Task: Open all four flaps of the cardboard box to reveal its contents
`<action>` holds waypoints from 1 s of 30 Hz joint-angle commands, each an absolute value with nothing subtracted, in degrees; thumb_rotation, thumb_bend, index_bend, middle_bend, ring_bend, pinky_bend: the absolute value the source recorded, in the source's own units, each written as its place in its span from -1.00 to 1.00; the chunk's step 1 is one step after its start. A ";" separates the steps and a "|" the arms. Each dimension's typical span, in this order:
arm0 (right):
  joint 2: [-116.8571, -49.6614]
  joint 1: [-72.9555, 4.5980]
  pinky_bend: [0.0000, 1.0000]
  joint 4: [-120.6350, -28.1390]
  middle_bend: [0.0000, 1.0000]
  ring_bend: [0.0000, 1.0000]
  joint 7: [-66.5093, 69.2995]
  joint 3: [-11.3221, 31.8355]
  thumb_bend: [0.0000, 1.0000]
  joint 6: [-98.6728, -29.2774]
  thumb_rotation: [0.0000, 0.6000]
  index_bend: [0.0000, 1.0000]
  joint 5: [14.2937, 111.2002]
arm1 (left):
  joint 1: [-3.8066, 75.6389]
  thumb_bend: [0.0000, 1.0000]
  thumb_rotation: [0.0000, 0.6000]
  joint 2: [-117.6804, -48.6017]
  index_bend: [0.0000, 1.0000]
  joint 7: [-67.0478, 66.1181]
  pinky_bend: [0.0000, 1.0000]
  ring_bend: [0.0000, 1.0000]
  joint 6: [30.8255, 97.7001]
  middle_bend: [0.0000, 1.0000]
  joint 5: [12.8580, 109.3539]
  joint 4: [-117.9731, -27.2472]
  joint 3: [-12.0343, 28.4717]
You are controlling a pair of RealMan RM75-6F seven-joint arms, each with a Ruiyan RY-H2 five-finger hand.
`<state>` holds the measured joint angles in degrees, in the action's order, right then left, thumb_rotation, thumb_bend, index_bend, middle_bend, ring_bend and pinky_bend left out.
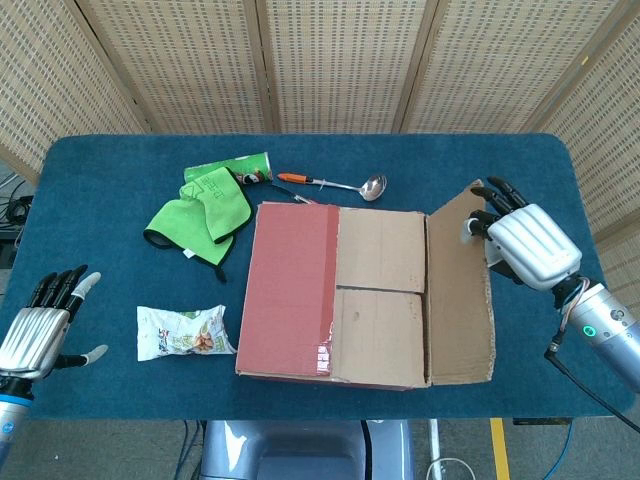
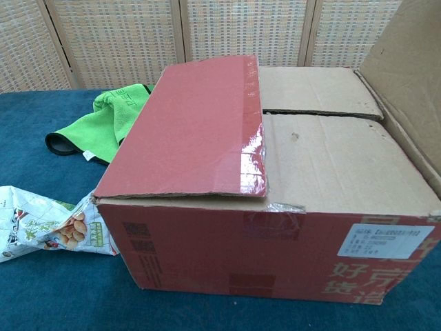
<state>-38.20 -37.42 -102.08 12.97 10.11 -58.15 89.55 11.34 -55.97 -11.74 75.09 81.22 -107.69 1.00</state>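
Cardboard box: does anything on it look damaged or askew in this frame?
Mostly tidy. The cardboard box has clear tape wrinkled along the red flap's edge, with a loose scrap lifting at the front rim. The right flap is folded outward by the right hand. No tears show.

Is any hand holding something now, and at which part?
The right hand is at the far outer corner of the opened right flap; a grip cannot be told. The left hand holds nothing.

Setting is a staged robot test area, not a home. A counter [image 1: 120, 170] covered in blue cloth stands before folding woven-panel screens [image 1: 330, 60]. Bare grey floor with a yellow line [image 1: 497, 450] and loose cables [image 1: 15, 210] show at the edges.
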 commanded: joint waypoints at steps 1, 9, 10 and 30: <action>-38.33 -36.89 -1.00 -101.52 -0.11 -0.74 13.07 9.90 1.00 -58.31 1.00 -0.07 89.17 | 11.35 -0.73 0.71 -55.85 -0.86 -11.77 -1.00 -1.00 75.11 -1.00 81.36 -107.77 0.95; -39.05 -35.42 -1.00 -99.88 -0.19 -0.74 13.88 9.59 1.00 -59.01 1.00 -0.08 88.20 | 11.88 -0.73 0.72 -54.39 -0.85 -11.08 -1.00 -1.00 74.43 -1.00 83.04 -108.25 0.57; -39.16 -35.11 -1.00 -99.73 -0.22 -0.75 14.19 9.57 1.00 -59.33 1.00 -0.09 88.11 | 12.02 -0.73 0.72 -54.12 -0.85 -10.96 -1.00 -1.00 74.27 -1.00 83.49 -108.35 0.48; -43.28 -25.19 -1.00 -102.21 -0.97 -1.00 7.47 6.50 1.00 -68.83 1.00 -0.88 84.22 | 20.88 -0.73 0.72 -47.37 -0.90 3.46 -1.00 -1.00 68.09 -1.00 95.58 -110.15 2.46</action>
<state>-42.90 -26.08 -101.59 8.41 6.91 -67.94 84.77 19.19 -48.56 1.83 69.22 94.09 -109.91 1.66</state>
